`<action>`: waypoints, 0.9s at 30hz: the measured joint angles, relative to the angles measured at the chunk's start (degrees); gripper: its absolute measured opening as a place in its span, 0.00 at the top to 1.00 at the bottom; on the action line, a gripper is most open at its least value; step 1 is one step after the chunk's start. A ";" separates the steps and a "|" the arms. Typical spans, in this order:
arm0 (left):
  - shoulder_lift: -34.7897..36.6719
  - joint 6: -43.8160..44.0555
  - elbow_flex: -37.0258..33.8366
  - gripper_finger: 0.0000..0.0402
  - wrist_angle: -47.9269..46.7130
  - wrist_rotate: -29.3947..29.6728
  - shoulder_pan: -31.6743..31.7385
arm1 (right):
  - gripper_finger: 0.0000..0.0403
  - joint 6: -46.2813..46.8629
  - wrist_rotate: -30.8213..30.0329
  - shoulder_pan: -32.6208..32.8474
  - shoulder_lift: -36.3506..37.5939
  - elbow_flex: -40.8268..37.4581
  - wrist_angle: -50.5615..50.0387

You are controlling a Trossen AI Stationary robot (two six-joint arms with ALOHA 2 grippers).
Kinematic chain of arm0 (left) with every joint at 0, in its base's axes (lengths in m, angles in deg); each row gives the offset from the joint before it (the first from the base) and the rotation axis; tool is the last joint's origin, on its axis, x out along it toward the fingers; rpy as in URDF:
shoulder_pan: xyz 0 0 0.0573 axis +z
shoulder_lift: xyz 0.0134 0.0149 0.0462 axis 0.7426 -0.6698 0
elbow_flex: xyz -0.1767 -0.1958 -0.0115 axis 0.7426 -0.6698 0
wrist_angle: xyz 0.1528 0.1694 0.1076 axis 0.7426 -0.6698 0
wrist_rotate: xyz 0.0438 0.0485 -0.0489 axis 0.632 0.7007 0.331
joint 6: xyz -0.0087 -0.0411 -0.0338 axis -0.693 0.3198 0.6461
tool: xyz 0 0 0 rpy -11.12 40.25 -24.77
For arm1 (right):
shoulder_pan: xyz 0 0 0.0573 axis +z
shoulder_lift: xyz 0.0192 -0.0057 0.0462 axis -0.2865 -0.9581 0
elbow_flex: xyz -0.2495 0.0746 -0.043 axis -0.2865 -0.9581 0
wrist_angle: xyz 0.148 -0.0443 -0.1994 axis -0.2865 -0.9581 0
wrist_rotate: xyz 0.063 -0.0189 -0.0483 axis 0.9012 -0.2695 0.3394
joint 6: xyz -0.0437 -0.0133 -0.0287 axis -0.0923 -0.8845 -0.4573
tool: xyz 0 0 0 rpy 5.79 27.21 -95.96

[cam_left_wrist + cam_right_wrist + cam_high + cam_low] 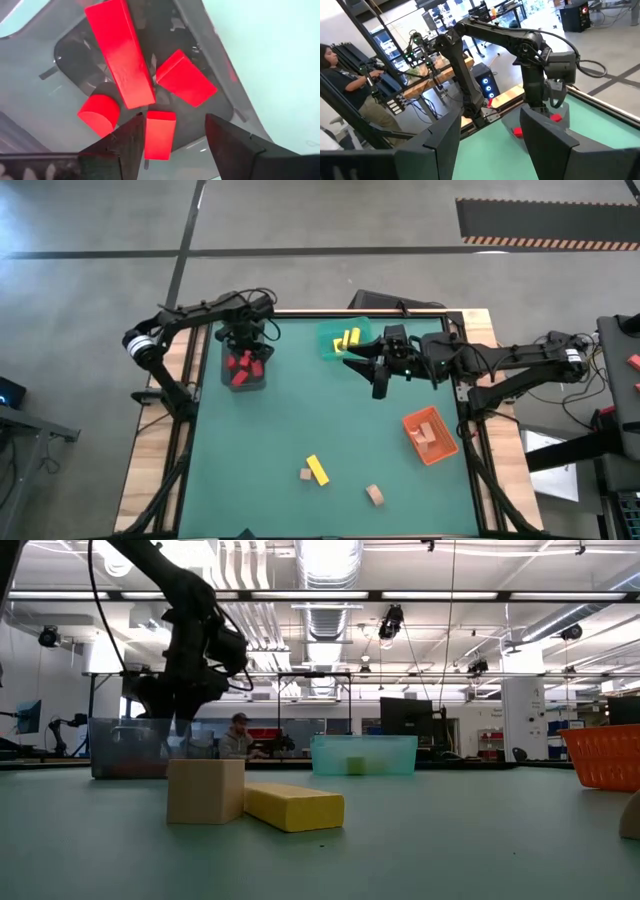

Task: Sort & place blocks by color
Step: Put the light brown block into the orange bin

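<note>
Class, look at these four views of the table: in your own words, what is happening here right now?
A two-armed robot is sorting small blocks into bins by colour. The left gripper hangs, fingers open, over the clear grey bin of red blocks. The right gripper hovers open beside the teal bin of yellow blocks. The orange bin holds tan pieces. A yellow bar, a tan cube and another tan block remain unsorted on the green table.

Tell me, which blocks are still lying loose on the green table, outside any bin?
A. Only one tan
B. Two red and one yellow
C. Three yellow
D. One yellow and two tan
D: a yellow bar and two tan blocks lie on the mat.
</note>
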 joint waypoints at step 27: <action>26.84 21.16 -0.30 0.52 27.25 7.21 -28.25 | 0.52 24.31 8.82 1.29 -0.82 0.25 -19.21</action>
